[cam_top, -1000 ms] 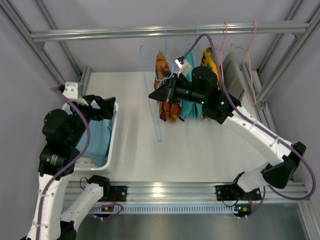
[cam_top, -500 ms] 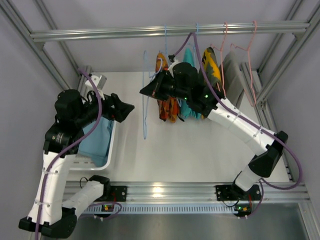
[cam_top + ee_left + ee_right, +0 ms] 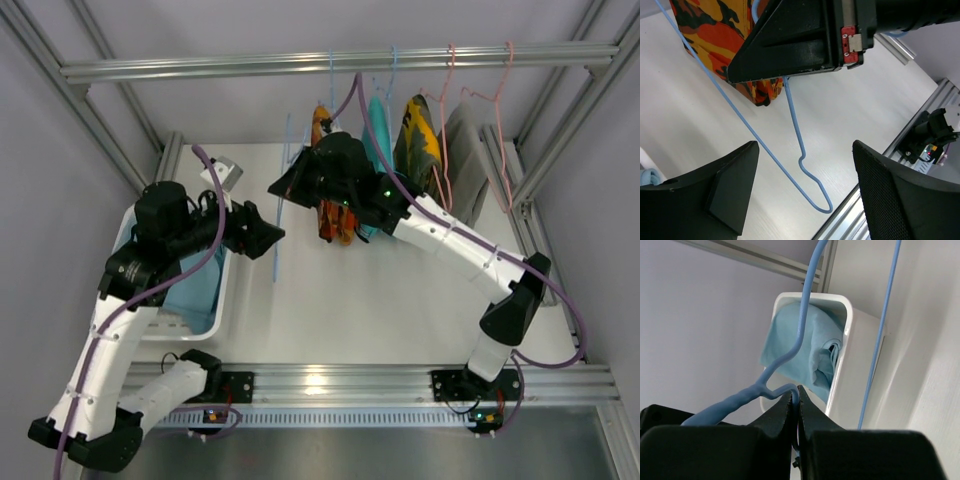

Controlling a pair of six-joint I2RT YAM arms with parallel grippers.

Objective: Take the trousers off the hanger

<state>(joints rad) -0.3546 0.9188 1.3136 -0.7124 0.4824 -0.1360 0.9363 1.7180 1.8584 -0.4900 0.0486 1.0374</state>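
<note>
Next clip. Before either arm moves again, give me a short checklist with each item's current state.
1. Trousers off the hanger: ok. They lie in the white bin.
2. Hanger bare: ok. No cloth shows on its wire.
3. Right hand has a grip on the hanger: ok. It is shut on the wire.
4. Left hand free: ok. It is open and holds nothing.
5. Hanger clear of the orange-patterned garment: cannot tell. In the left wrist view the wire crosses in front of it, and whether they touch is not visible.
</note>
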